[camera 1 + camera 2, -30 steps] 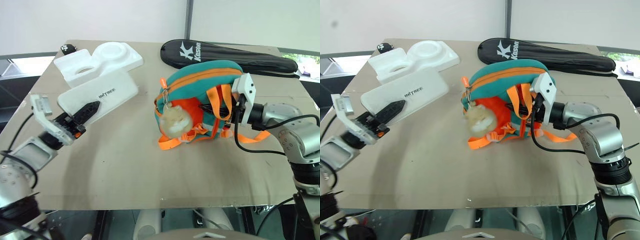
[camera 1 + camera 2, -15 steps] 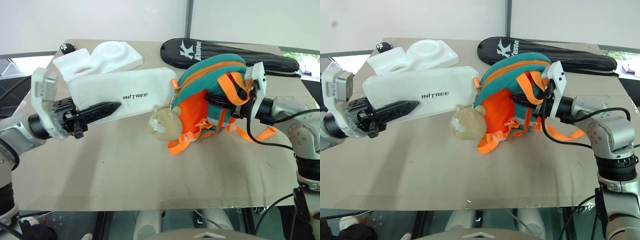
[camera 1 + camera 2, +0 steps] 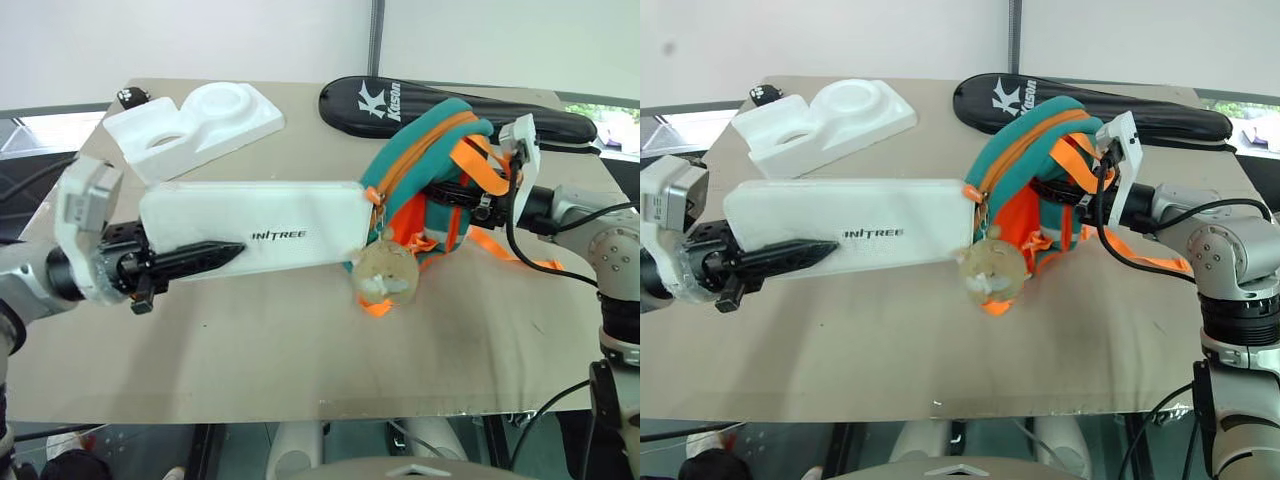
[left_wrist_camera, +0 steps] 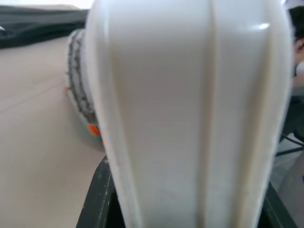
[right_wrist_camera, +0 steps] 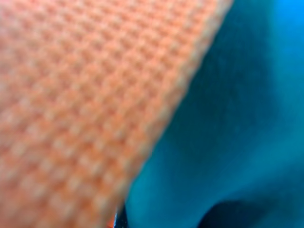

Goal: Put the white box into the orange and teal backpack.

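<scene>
My left gripper (image 3: 225,253) is shut on the white box (image 3: 270,225), a slim white case with dark lettering, and holds it level above the table. The box's far end meets the teal zip edge of the orange and teal backpack (image 3: 425,170); I cannot tell whether it is inside. My right gripper (image 3: 480,197) is shut on teal fabric and holds the backpack tilted up off the table. A tan plush toy (image 3: 386,277) dangles below the bag. In the left wrist view the white box (image 4: 190,109) stands between the black fingers (image 4: 95,199).
A chunky white foam block (image 3: 195,125) lies at the back left, with a small black item (image 3: 130,97) beside it. A long black racket case (image 3: 450,105) lies along the back edge behind the backpack. The table's front edge (image 3: 300,410) is near.
The left gripper has lifted the box higher and swung it level and to the right, up to the backpack. The right gripper has raised and tilted the bag, and the plush toy hangs lower.
</scene>
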{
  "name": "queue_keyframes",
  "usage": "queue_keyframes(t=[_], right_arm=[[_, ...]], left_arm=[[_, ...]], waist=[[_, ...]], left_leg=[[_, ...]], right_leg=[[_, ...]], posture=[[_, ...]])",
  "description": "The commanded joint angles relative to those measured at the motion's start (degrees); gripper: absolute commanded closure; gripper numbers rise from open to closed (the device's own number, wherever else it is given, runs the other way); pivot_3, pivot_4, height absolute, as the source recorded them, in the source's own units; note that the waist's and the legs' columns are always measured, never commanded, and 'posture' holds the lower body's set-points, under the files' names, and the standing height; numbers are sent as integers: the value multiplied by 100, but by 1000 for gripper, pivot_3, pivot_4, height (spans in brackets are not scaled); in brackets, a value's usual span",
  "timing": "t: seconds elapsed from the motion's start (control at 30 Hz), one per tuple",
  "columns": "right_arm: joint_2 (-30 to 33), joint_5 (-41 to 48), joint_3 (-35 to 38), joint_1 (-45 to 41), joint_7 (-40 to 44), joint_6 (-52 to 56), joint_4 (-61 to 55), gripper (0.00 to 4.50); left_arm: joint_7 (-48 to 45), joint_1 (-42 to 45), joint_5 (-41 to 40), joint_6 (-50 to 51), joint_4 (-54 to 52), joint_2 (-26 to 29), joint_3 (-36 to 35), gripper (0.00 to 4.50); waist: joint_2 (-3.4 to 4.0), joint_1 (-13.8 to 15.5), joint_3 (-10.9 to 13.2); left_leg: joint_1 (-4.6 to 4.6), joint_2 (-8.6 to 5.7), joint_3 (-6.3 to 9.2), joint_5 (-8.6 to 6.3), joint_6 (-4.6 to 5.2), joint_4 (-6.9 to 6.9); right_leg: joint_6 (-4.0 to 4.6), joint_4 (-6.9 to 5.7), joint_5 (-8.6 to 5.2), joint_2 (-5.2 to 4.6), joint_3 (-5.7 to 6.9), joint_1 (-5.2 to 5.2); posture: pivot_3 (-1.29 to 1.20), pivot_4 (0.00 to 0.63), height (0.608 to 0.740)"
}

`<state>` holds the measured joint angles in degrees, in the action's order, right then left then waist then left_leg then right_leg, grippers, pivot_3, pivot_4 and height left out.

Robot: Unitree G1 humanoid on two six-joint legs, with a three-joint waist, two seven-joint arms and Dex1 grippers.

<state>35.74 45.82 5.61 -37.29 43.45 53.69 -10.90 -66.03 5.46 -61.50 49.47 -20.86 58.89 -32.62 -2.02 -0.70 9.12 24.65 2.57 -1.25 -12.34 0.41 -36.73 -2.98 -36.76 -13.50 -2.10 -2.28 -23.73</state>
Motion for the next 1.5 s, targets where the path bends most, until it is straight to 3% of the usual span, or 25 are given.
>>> queue_keyframes(t=[0.03,0.17,0.4,0.67,0.87,1.2,1.5], right_arm=[[137,196,273,-86,142,11,-150,4425],[232,389,266,47,395,10,-308,4425],[316,585,269,121,527,16,-469,4425],[132,954,209,43,521,79,-811,4425],[-15,1207,99,-80,444,196,-1107,4425],[-315,1365,127,-502,245,69,-1183,4425],[-305,1525,115,-447,198,90,-1355,4425]], left_arm=[[24,19,681,-787,-296,-139,244,3381],[573,508,1012,-1204,-380,-517,616,3381],[436,890,1590,-1631,-543,-412,1153,3381],[472,1277,2687,-2487,-555,-625,2263,3381],[666,1678,3176,-2412,-306,-750,2798,3381],[-93,1615,3349,-2788,-185,-730,3450,3381],[-187,1959,3715,-3388,126,-1297,3932,3381]], waist=[[1,14,1],[-3,47,1],[-3,12,3],[-3,37,3],[-3,48,3],[-3,58,1],[-1,158,0]], left_leg=[[0,0,0,0,0,-1],[1,-1,0,0,0,-7],[3,2,0,0,0,-9],[4,2,0,0,0,-9],[3,1,3,0,1,-14],[2,1,4,0,1,-19],[3,1,3,0,1,-24]], right_leg=[[1,0,0,0,0,1],[0,1,0,0,-1,4],[-20,1,12,6,-3,4],[-21,1,12,6,-2,5],[-22,-2,13,7,-1,7],[-22,-4,13,7,0,9],[-22,-6,13,8,1,11]], posture=[[0,150,740],[0,150,740],[0,150,740],[0,150,740],[0,150,740],[0,150,740],[0,150,740]])
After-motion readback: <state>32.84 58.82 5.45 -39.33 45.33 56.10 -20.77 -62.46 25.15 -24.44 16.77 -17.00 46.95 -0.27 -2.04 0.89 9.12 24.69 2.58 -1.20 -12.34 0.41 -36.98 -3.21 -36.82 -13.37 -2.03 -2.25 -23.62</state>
